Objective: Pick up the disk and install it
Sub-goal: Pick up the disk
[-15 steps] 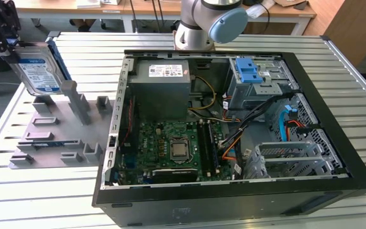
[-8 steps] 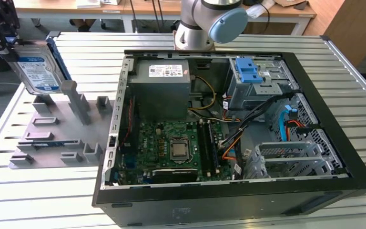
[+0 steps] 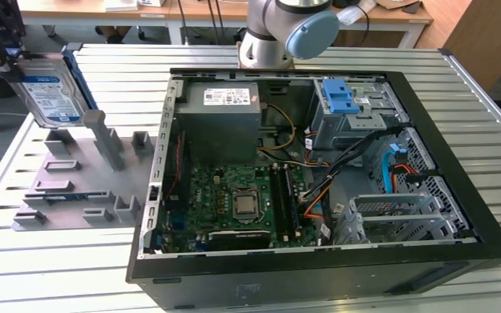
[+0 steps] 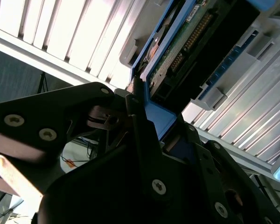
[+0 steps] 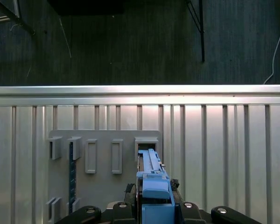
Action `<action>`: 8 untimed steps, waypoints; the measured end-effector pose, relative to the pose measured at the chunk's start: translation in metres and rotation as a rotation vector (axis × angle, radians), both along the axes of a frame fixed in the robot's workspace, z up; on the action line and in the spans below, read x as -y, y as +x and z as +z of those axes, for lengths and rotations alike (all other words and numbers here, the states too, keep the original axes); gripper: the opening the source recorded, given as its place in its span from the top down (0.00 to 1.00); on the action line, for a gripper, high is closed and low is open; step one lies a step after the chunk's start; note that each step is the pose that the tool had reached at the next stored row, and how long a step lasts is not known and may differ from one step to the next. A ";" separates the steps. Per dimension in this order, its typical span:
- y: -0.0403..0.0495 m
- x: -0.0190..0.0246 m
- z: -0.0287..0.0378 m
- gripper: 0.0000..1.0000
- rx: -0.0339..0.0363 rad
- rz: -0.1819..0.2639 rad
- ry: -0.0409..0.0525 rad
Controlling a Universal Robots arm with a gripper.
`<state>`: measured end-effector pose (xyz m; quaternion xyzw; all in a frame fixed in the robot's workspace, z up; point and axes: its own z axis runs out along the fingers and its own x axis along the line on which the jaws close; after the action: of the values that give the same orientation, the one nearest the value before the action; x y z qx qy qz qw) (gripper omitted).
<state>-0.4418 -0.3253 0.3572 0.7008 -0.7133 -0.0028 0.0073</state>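
The black hand point(image 4: 159, 122) clamps the blue carrier frame point(image 4: 154, 114) of the disk point(image 4: 184, 44), whose green circuit board and row of connector pins face the camera. The ribbed silver counter point(image 4: 60, 32) lies beyond.

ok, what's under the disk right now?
The grey slotted fixture on the slatted table. The disk, edge-on in the claw, covers the patch of fixture right beneath it, so that part can't be seen.

The end effector point(image 5: 153, 193) seems clamped on one edge of the disk point(image 3: 52, 91).
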 end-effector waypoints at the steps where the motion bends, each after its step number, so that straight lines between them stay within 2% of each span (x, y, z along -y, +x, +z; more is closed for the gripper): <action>1: 0.0000 0.0000 0.0005 0.64 0.0000 0.000 0.0000; 8: 0.0000 0.0000 0.0040 0.64 0.0000 0.000 0.0000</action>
<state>-0.4418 -0.3253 0.3613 0.7008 -0.7133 -0.0028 0.0073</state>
